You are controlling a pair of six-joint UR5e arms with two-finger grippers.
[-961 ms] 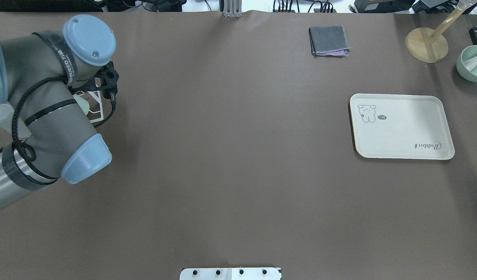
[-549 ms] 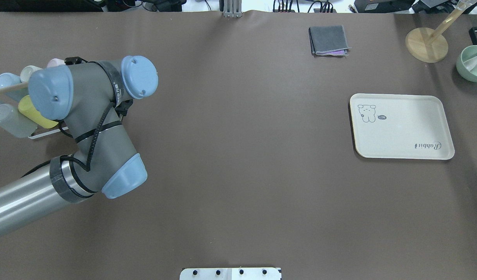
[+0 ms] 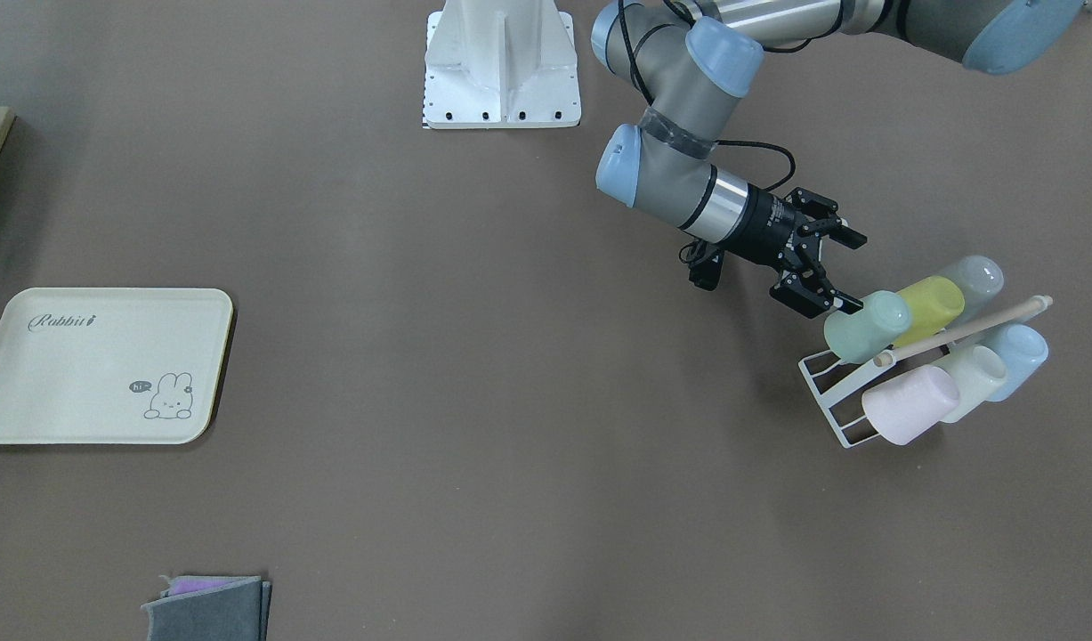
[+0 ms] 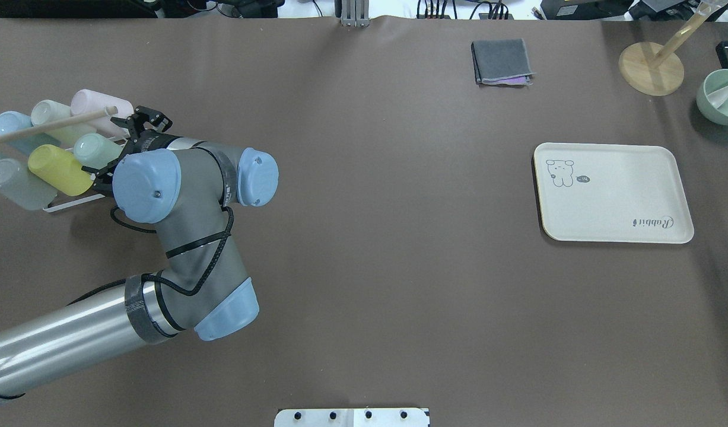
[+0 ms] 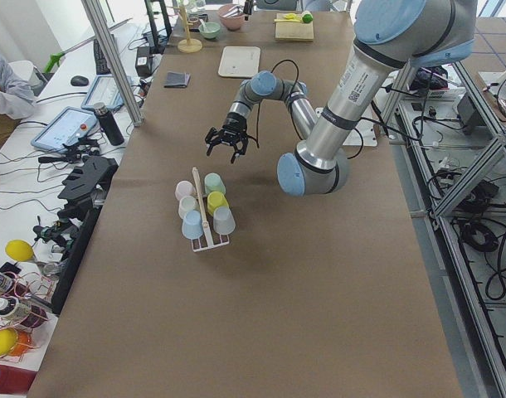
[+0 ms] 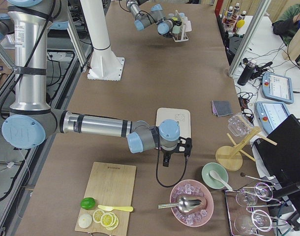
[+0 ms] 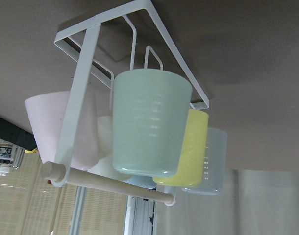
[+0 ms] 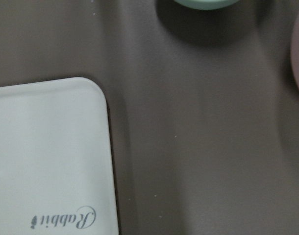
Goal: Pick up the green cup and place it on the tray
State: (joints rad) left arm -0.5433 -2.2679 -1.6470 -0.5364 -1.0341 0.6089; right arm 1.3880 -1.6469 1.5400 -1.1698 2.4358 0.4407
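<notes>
The green cup (image 3: 866, 327) lies tilted on a white wire rack (image 3: 830, 392), nearest me in the row beside a yellow cup (image 3: 930, 307). It also shows in the overhead view (image 4: 97, 150) and fills the left wrist view (image 7: 149, 127), side toward the camera. My left gripper (image 3: 844, 271) is open and empty, level with the green cup's base; its lower fingertip (image 3: 844, 304) is very close to the cup. The cream tray (image 4: 613, 193) lies empty far across the table. My right gripper (image 6: 175, 147) hovers by the tray's corner (image 8: 46, 156); it is open.
The rack also holds pink (image 3: 906, 405), cream (image 3: 971, 378), blue (image 3: 1017, 356) and grey-blue (image 3: 977, 276) cups under a wooden rod (image 3: 964, 331). A folded grey cloth (image 4: 501, 61), a wooden stand (image 4: 651, 68) and a green bowl (image 4: 722, 98) sit beyond the tray.
My left arm has swung toward the table's middle, uncovering the rack. Its wrist has turned so the open gripper now points at the green cup.
</notes>
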